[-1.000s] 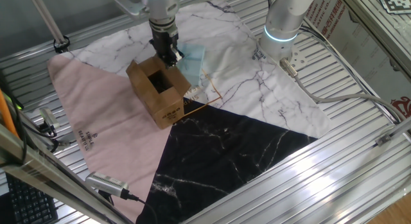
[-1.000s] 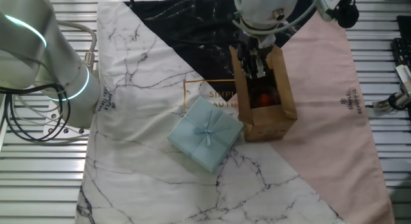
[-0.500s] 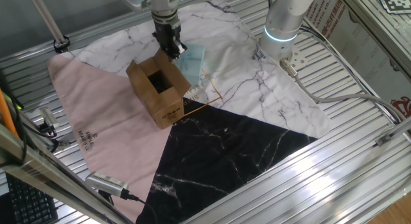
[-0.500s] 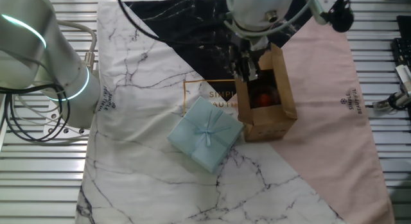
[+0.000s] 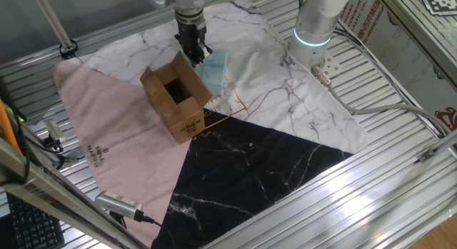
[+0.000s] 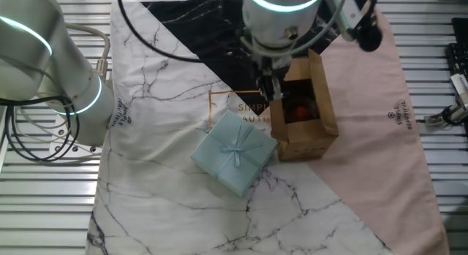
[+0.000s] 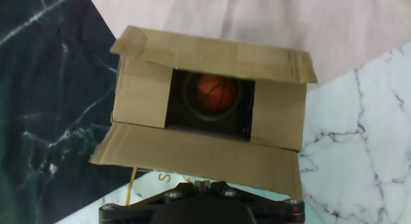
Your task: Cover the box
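The brown cardboard box stands on the cloth mat, its top partly open. In the hand view the box has its two short flaps folded in, its two long flaps spread out, and a small orange ball inside. My gripper hangs just off the box's edge on the side toward the pale blue gift box. It is shut with nothing between its fingers. From the other side the gripper sits beside the box, above the long flap. The hand view shows the closed fingertips at the bottom edge.
A pale blue gift box with a bow lies right beside the carton. A second arm's base stands at the mat's far corner. Cables run over the slatted table. A silver-grey handheld device lies near the front left.
My gripper has moved sideways from over the box opening and shifted toward the blue gift box side. The box has not moved.
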You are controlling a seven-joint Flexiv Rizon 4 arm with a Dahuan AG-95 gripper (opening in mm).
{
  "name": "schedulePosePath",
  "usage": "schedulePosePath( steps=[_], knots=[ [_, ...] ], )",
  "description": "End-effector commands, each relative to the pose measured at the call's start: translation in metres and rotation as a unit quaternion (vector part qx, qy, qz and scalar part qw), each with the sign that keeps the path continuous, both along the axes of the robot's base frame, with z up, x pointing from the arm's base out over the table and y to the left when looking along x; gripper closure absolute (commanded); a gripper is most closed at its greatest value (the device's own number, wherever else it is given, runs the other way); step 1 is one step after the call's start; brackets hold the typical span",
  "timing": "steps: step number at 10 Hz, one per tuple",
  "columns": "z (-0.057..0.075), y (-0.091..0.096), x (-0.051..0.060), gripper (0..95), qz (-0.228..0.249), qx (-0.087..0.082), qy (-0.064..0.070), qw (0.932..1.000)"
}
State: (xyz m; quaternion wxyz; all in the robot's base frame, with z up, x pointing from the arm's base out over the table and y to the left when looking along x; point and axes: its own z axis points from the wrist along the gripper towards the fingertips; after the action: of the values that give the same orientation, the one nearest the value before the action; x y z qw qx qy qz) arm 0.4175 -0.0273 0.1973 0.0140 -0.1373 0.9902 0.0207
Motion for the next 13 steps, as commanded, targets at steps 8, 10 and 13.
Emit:
schedulePosePath(
  steps=[8, 10, 13],
  knots=[
    [-0.021, 0.012, 0.014, 95.0, 0.002, 0.007, -0.012, 0.9999],
    [-0.020, 0.014, 0.018, 95.0, 0.004, 0.007, -0.012, 0.9999],
    [-0.014, 0.016, 0.026, 95.0, 0.006, 0.006, -0.010, 0.9999]
  ],
)
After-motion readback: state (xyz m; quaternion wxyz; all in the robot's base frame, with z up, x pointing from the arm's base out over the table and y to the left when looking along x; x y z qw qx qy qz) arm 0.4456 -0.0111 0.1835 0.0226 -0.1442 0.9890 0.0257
